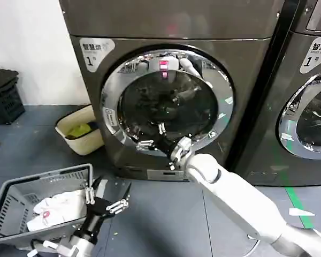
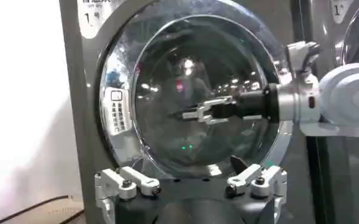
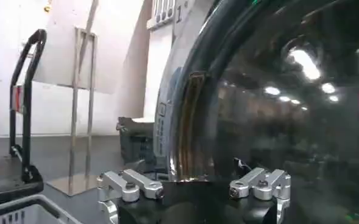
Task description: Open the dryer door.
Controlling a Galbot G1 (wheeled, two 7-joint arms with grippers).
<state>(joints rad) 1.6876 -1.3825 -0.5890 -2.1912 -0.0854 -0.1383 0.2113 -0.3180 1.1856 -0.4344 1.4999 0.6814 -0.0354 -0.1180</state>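
Grey floor, white wall behind, a basket (image 1: 10,201) lying low on the left. The dryer (image 1: 246,96) stands ahead, its door (image 1: 113,101) shut flush. The right gripper (image 1: 159,140) hovers spread and empty at the lower glass; the left gripper (image 1: 108,197) waits open near the basket. That bulging glass looks slick and rigid, so I'd take the chrome rim's edge.

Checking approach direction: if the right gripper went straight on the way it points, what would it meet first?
Probably the dark tinted bulging glass of the chrome-ringed round dryer door; the right gripper, fingers open, points at it from close by, though the gap is unclear.
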